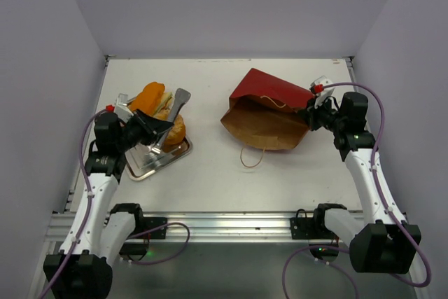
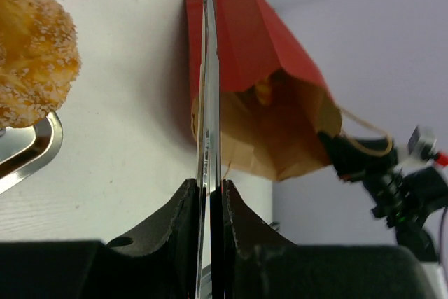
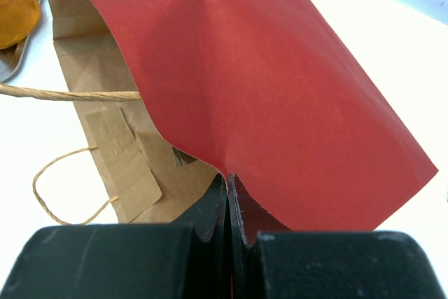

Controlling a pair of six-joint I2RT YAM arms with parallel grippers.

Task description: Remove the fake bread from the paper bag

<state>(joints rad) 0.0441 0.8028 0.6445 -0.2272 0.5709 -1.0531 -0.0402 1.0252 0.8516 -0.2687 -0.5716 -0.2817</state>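
Observation:
The dark red paper bag [image 1: 269,106] lies on its side at centre right, its brown mouth facing the near edge. My right gripper [image 1: 311,113] is shut on the bag's upper red edge [image 3: 266,89], and in the right wrist view its fingertips [image 3: 229,183] pinch the paper. Deep inside the bag [image 2: 259,54] an orange piece of fake bread [image 2: 264,91] shows. More fake bread, an orange roll [image 1: 148,96] and a bun [image 1: 175,131], lies on the metal tray [image 1: 143,166]. My left gripper [image 1: 150,129] is shut on the metal tongs [image 2: 208,103], which point toward the far edge.
A tan cord handle [image 1: 252,157] loops onto the table in front of the bag. A sugared bun [image 2: 31,68] sits below the tongs. White walls enclose the table on three sides.

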